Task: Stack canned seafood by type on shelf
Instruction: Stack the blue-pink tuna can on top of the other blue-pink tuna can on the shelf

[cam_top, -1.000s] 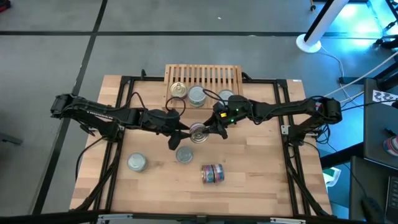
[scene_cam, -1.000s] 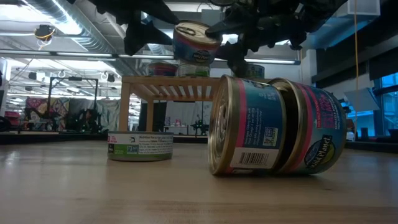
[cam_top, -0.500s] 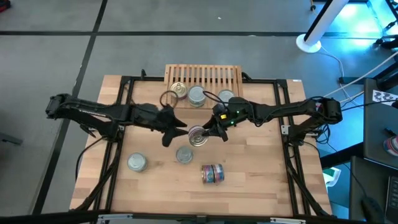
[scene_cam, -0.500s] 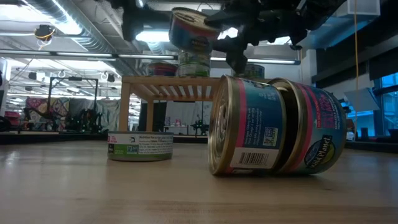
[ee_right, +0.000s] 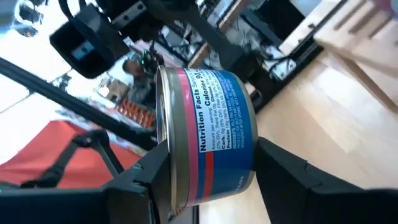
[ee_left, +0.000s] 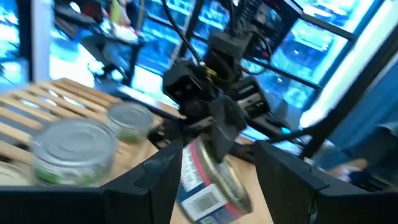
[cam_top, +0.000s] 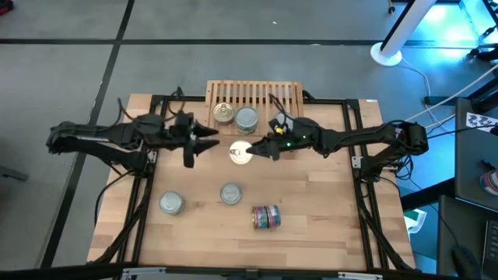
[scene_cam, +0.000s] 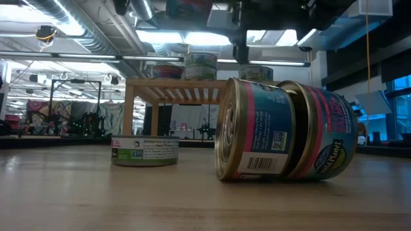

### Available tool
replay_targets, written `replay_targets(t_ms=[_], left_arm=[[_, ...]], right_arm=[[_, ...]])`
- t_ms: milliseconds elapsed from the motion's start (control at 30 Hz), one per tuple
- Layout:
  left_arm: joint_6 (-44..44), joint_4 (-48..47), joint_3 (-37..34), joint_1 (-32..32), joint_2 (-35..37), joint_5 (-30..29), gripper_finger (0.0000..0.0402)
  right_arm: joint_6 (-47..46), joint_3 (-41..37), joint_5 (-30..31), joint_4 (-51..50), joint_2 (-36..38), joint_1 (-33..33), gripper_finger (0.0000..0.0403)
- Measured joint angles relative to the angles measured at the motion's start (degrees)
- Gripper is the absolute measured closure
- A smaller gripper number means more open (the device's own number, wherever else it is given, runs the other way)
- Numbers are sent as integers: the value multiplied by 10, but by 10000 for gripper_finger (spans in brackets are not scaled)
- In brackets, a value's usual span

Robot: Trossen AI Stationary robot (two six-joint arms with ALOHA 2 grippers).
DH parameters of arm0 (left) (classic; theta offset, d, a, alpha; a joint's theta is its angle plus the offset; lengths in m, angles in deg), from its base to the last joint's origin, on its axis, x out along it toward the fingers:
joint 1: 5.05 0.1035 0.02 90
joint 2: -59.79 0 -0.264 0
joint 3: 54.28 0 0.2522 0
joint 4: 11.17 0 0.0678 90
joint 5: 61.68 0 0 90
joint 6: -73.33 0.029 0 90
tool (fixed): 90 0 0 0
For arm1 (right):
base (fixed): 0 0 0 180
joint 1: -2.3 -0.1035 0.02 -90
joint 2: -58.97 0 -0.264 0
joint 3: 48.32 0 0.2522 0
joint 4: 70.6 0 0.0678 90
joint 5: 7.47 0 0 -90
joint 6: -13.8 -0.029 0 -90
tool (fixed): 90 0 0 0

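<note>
Holding blue-red tin (cam_top: 240, 153), right end effector (cam_top: 250, 151), tins on shelf (cam_top: 276, 96)

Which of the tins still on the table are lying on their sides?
The blue-and-red pair at the table's front, right of the two upright tins, one silver-lidded and one grey.

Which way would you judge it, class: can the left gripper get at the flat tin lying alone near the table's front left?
Probably yes. The left gripper is open and empty, and bare table surrounds that flat tin; the right gripper holds its blue-red can elsewhere.
</note>
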State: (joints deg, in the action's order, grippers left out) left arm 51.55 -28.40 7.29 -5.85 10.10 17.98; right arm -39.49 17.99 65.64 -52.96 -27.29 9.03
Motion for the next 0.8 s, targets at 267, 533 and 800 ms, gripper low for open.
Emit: replay_targets(t_ms=[267, 533, 800], left_arm=[[27, 11, 0, 28, 16, -11, 206], [71, 97, 0, 59, 15, -11, 206], [89, 154, 0, 101, 15, -21, 206]], right_arm=[[33, 122, -27, -108, 0, 9, 217], [154, 300, -56, -392, 0, 76, 217], [188, 355, -139, -477, -13, 196, 217]])
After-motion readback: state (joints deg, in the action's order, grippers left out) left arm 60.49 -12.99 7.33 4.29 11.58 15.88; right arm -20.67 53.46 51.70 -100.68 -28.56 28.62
